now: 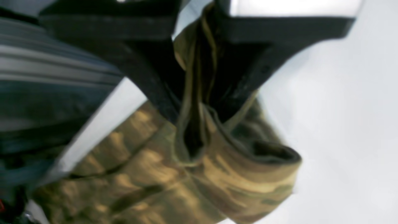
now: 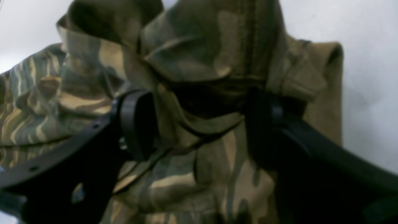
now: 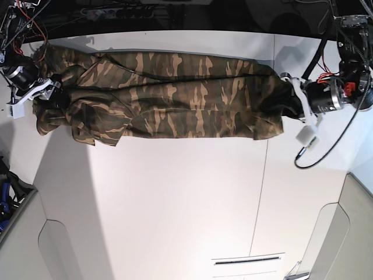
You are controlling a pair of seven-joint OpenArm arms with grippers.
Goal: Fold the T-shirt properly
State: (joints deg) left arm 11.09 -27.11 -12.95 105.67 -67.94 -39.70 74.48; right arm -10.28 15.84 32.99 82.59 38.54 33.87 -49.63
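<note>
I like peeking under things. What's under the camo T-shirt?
The white table lies under the T-shirt. Whatever else sits beneath the cloth is covered.

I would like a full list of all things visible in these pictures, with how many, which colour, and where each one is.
T-shirt: one, camouflage brown, tan and dark olive, stretched long across the far part of the table, bunched at both ends.
Table: one, white, fills most of the base view.
Cables: several, black, beside the base view's right arm.
Left gripper: one, black, at the base view's right end of the shirt, shut on a bunched fold.
Right gripper: one, black, at the other end, jaws wide with cloth bunched between them.
</note>
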